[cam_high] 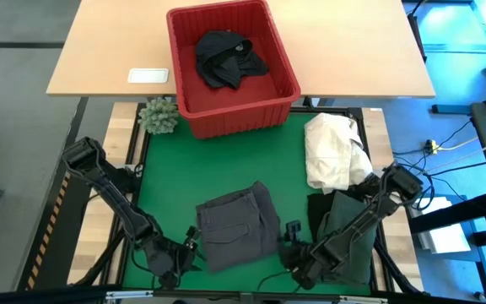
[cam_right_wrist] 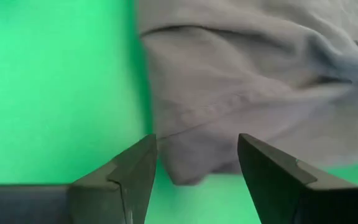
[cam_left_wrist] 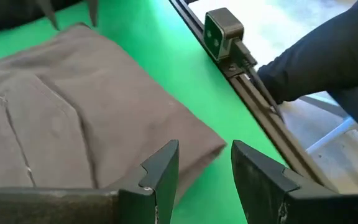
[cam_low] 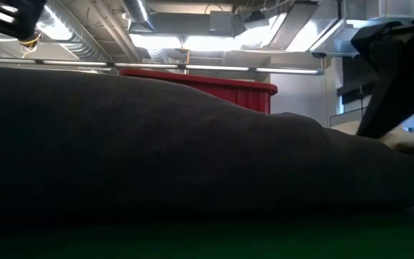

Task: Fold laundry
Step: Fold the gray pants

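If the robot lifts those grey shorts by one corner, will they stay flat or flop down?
Probably flop. The grey shorts are soft cloth, creased and folded, so the rest would likely hang and unfold. They look light, and a push on the green mat may bunch them rather than slide them.

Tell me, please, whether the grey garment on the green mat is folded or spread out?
Folded. The grey garment lies as a compact rectangle with doubled edges on the green mat, both claws open at its near corners.
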Tool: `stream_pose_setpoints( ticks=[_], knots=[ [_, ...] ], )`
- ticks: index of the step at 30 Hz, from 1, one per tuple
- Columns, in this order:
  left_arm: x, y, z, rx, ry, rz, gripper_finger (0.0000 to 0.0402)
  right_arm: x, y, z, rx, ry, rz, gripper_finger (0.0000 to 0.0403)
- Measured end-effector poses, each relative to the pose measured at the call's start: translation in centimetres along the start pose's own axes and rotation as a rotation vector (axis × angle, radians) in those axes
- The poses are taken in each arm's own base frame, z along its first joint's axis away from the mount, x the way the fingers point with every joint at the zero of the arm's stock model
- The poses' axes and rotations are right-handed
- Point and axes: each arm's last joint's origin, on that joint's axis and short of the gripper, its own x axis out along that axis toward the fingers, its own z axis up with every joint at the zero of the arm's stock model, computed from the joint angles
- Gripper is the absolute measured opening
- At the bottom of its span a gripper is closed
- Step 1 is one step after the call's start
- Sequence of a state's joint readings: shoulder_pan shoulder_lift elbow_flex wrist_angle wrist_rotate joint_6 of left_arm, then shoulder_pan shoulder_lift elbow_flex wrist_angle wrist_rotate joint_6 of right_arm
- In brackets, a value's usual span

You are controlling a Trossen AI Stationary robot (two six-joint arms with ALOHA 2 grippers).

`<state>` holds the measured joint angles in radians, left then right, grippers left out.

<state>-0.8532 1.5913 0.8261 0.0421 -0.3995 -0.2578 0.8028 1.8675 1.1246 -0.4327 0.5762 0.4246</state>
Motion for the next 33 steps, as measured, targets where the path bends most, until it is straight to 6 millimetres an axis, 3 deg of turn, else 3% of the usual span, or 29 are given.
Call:
stream_pose_setpoints(
  ticks=[4,9,14,23,33],
  knots=[
    [0.2,0.7,0.6,0.013,0.003,0.013,0.0141,0.1,0.2,0.3,-0.076,-0.054,-0.001,0.0225],
    [0.0,1.5,4.0,0.085,-0.024,0.089,0.0143,0.0,-0.1,0.6,-0.122,-0.075,-0.024,0.0225],
    [-0.1,2.0,5.1,0.144,-0.024,0.12,0.0161,-0.4,-0.2,1.1,-0.181,-0.06,-0.031,0.0225],
    [1.2,2.1,3.4,0.18,0.098,0.16,0.022,-0.4,-0.6,1.0,-0.26,-0.03,-0.074,0.0225],
    [4.5,0.2,0.1,0.362,0.223,0.146,0.0301,-0.3,-0.6,0.7,-0.306,0.005,-0.027,0.0225]
  ],
)
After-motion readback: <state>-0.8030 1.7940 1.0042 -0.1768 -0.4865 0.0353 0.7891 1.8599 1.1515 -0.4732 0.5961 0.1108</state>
